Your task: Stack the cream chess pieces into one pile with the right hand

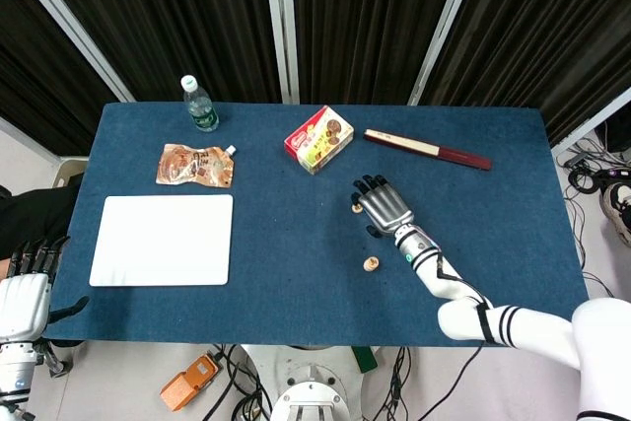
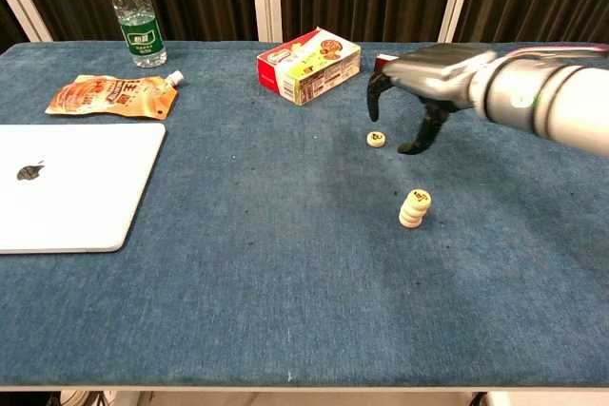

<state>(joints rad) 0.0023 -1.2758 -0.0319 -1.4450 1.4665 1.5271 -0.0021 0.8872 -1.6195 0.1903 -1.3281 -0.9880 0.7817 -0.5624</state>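
Note:
A small pile of cream chess pieces stands on the blue table, also seen from the head view as a pile. One single cream piece lies flat farther back, the same piece in the head view. My right hand hovers just above and behind that single piece, fingers apart and curved downward, holding nothing; the head view shows this hand beside the piece. My left hand hangs off the table's left front corner, holding nothing.
A snack box and a dark red flat case lie behind the right hand. A water bottle, a brown pouch and a white laptop occupy the left side.

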